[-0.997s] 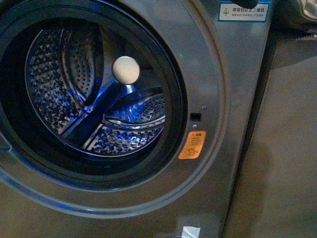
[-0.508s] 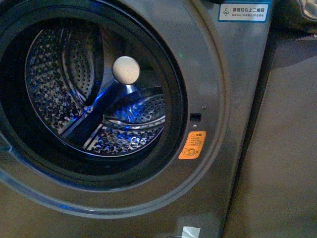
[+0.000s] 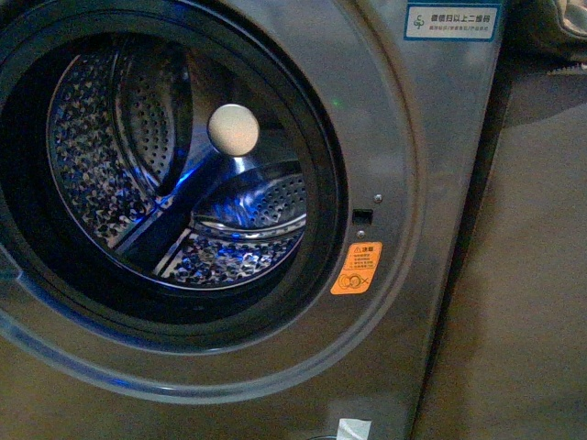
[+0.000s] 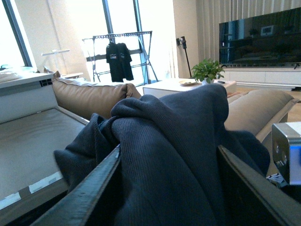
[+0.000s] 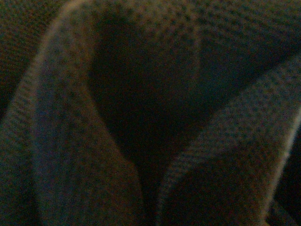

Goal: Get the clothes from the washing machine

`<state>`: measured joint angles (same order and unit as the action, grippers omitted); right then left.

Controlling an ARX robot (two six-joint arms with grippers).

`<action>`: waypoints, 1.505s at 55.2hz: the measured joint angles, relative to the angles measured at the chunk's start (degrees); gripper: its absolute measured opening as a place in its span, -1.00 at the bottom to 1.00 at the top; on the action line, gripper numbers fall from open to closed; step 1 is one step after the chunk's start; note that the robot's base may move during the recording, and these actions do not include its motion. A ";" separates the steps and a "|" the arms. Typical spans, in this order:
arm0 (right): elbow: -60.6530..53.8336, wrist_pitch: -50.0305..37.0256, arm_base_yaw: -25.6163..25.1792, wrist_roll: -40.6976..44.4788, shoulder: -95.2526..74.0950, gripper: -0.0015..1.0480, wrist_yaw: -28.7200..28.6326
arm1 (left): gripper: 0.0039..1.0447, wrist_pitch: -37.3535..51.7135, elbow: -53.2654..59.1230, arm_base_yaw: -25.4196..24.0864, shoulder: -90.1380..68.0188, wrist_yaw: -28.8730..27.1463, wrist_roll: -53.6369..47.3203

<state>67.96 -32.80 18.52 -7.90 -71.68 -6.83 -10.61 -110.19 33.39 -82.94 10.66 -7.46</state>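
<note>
The washing machine point(image 3: 404, 137) fills the front view, its round black-rimmed porthole open onto a bare perforated steel drum point(image 3: 138, 183) lit blue; neither arm shows there. In the left wrist view my left gripper point(image 4: 169, 188) is shut on the clothes point(image 4: 169, 155), a dark navy ribbed garment bunched between its two dark fingers point(image 4: 89, 193) and piled over them. Dim folds of dark woven fabric point(image 5: 70, 141) fill the right wrist view from very close. The right gripper's fingers are hidden, so whether it is open or shut does not show.
An orange sticker point(image 3: 356, 268) and a blue-white label point(image 3: 452, 20) mark the machine's front. Behind the left gripper are a tan sofa point(image 4: 89, 96), a drying rack with a black shirt point(image 4: 120, 59), a potted plant point(image 4: 207, 70) and a television point(image 4: 258, 35).
A dark shape at the top edge of the front view, beside the label, has moved up out of the picture. The drum looks the same.
</note>
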 joint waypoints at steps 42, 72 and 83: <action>-6.51 -6.05 -54.58 -12.31 9.68 -0.81 -22.29 | 0.88 0.00 -0.35 0.00 0.00 0.00 -0.02; -21.14 19.63 -88.59 -6.03 -8.50 -0.81 -41.90 | 0.88 0.00 -0.39 0.00 0.00 0.00 -0.02; -23.19 24.76 -87.27 -6.47 -18.08 -0.13 -38.71 | 0.88 0.00 -0.39 0.00 0.00 0.00 -0.02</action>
<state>44.77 -8.03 -68.75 -14.37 -89.76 -45.54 -10.61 -110.59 33.39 -82.94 10.66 -7.49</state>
